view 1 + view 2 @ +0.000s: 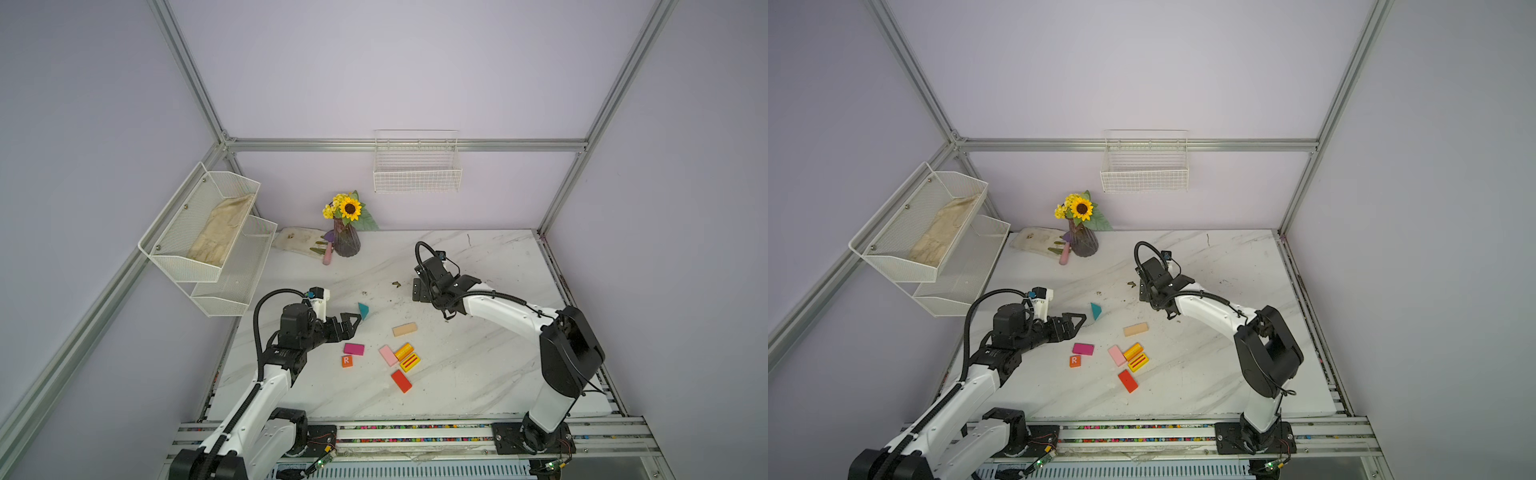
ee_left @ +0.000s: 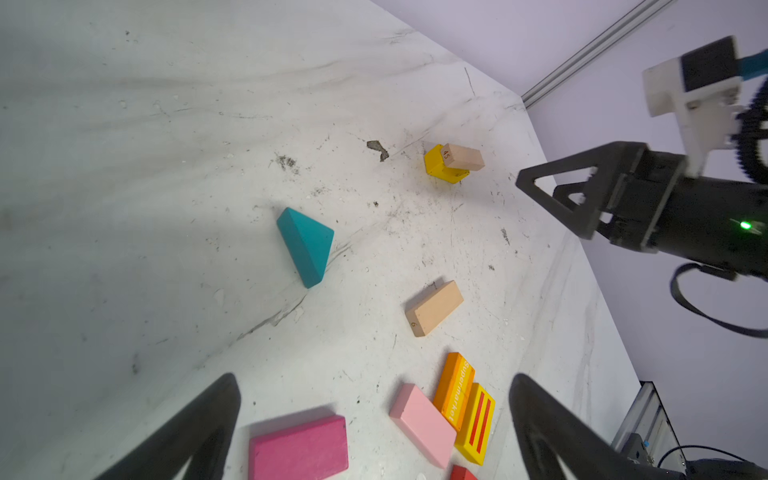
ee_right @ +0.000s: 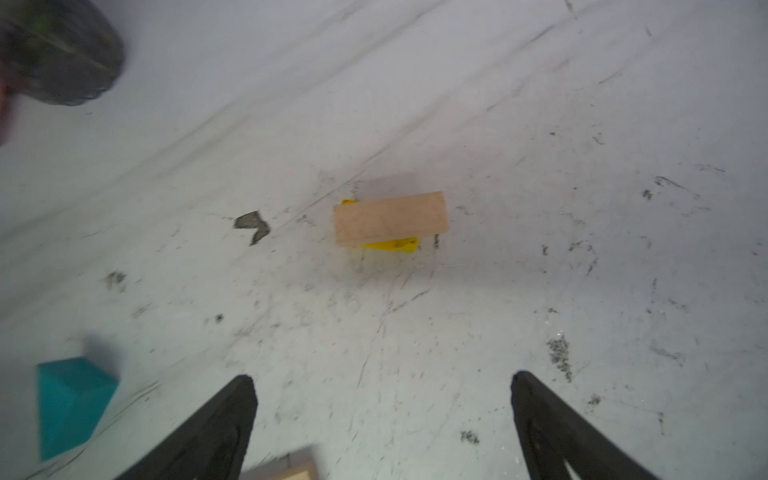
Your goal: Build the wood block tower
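Hovering over scuffed marble table — lilac walls — left gripper, right gripper gape empty.

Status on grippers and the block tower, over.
Left gripper open, empty. Right gripper open, clear of tower: tan wooden slab atop yellow wooden block. Teal wooden triangle loose nearby; nothing blocking.

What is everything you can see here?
stack: one, tan on yellow, mid-table
triangle: one, teal, centre left
tan block: one, tan, centre
magenta block: one, magenta, front left
R cube: one, orange, front left
pink block: one, pink, front middle
orange block: one, orange, front middle
striped block: one, yellow-red, front middle
red block: one, red, nearest front
vase: one, purple, yellow flowers, back
cloth: one, whitish, beside vase
shelf: one, white, left wall
basket: one, white, back wall
table: one, white marble
left gripper: one, black, open
right gripper: one, black, open
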`<state>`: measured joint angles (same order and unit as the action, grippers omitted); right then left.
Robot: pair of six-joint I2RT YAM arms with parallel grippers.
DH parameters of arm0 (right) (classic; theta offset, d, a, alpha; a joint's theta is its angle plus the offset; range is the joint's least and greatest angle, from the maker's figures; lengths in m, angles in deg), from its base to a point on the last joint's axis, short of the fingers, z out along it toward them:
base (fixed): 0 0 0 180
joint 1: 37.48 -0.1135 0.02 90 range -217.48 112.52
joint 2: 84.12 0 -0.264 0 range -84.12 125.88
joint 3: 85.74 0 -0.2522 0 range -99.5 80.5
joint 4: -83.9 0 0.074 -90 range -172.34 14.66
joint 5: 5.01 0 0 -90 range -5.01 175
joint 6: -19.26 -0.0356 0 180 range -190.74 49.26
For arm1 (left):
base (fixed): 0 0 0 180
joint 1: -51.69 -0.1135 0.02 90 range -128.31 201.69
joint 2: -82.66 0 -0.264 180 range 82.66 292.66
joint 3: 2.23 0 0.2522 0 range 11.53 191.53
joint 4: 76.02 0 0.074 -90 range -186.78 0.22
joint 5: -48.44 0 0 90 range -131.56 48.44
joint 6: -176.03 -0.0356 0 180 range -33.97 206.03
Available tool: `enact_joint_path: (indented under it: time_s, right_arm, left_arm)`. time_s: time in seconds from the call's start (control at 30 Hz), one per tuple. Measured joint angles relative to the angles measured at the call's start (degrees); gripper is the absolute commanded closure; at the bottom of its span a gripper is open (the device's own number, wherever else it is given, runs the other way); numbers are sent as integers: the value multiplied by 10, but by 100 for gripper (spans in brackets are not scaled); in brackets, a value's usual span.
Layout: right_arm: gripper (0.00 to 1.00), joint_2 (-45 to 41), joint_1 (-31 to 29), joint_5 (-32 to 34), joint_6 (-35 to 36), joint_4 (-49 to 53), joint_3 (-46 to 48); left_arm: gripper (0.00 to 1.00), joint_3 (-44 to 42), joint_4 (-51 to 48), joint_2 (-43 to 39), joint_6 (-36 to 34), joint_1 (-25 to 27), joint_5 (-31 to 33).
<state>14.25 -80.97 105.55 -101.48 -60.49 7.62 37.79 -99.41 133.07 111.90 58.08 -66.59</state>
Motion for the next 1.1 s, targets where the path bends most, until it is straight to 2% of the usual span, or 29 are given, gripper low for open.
enact_joint_path:
  time_s: [0.17, 0.27, 0.57, 0.93, 1.1]
  right_arm:
    - [3, 5, -44, -56, 19, -60, 41]
    - [3, 39, -45, -83, 30, -71, 49]
    - [3, 89, -71, -118, 53, -92, 51]
    - [15, 125, -99, -88, 60, -68, 28]
    - [16, 141, -104, -64, 58, -45, 10]
  left_arm:
    - [0, -25, -35, -130, 11, 0, 75]
    - [0, -37, -41, -168, 16, 0, 92]
    - [0, -37, -64, -171, 22, 0, 101]
    - [0, -37, -64, -174, 26, 0, 103]
    - [0, -37, -64, -174, 26, 0, 105]
